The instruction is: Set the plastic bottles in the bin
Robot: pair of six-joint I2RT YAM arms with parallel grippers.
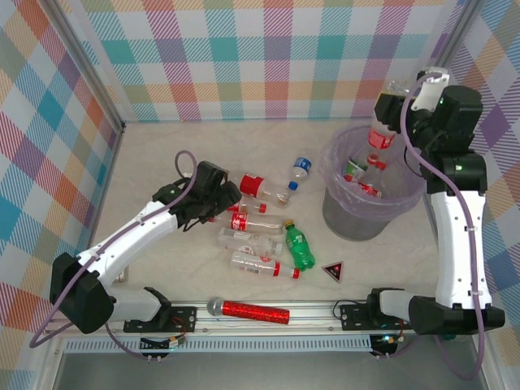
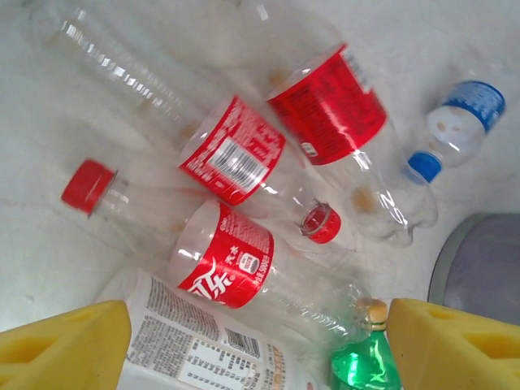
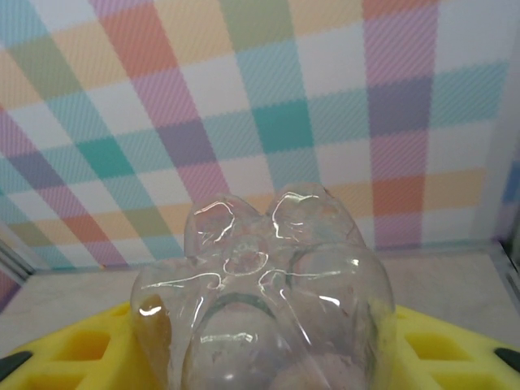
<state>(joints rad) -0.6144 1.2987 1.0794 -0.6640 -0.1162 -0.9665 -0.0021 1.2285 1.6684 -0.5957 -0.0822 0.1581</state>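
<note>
- Clear bottle, cap down, pinched at its base by the right gripper; that arm is raised over the bin.
- Left gripper spread; arm stretched low over the bench.
- Bench: about seven bottles, including one green bottle and one blue-capped bottle; the bin holds at least two.

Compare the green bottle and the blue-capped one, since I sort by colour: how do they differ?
The green bottle is tinted green, yellow-capped; the blue-capped bottle is clear, blue-labelled. The green bottle looks longer, the blue-capped bottle stubbier. Both lie on their sides.
</note>
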